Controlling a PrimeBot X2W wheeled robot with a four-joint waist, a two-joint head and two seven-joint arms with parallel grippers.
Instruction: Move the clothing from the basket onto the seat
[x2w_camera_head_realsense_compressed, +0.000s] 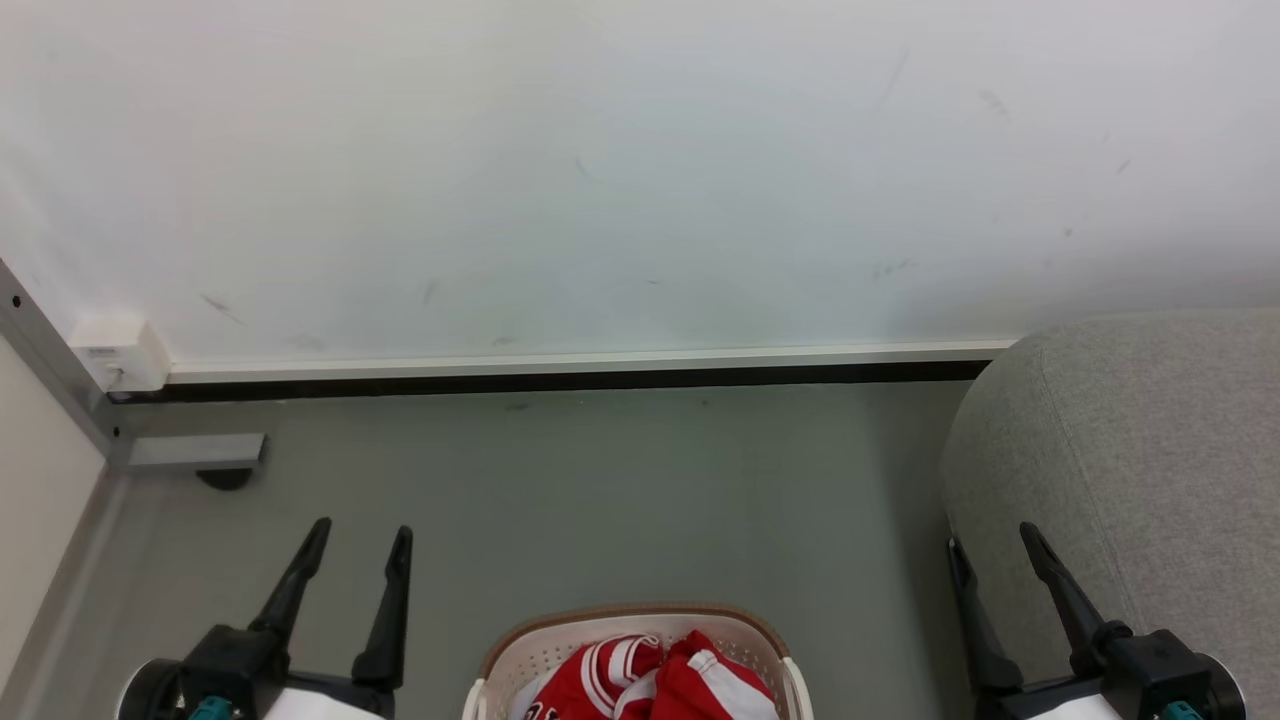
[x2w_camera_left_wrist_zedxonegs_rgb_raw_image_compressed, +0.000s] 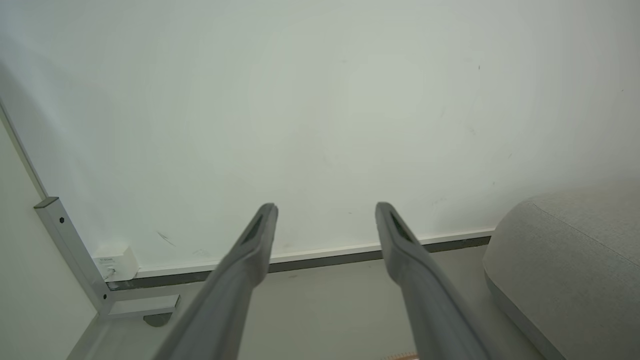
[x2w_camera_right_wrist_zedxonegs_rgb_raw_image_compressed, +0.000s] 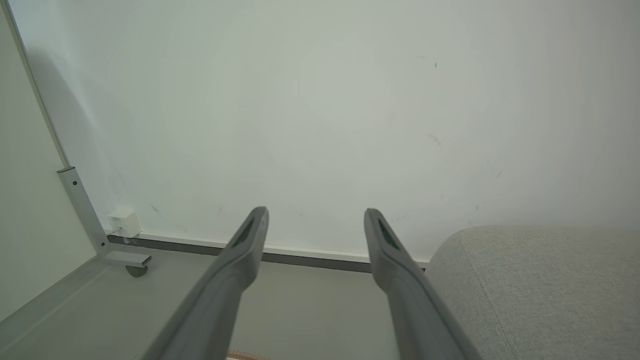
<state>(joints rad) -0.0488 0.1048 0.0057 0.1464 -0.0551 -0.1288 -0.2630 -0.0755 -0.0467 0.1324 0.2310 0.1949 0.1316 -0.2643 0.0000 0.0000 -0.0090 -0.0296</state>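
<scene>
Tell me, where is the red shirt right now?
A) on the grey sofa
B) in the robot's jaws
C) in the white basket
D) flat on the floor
C: the red jersey lies bunched up inside the basket, and none of it is on the sofa.

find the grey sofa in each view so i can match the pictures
Head view: the sofa takes the right edge, from mid-height to the bottom.
Left wrist view: the sofa sits in the lower right corner.
Right wrist view: the sofa sits in the lower right, reaching further toward the middle.
Shared landmark: the small white box, low on the left in all three.
</scene>
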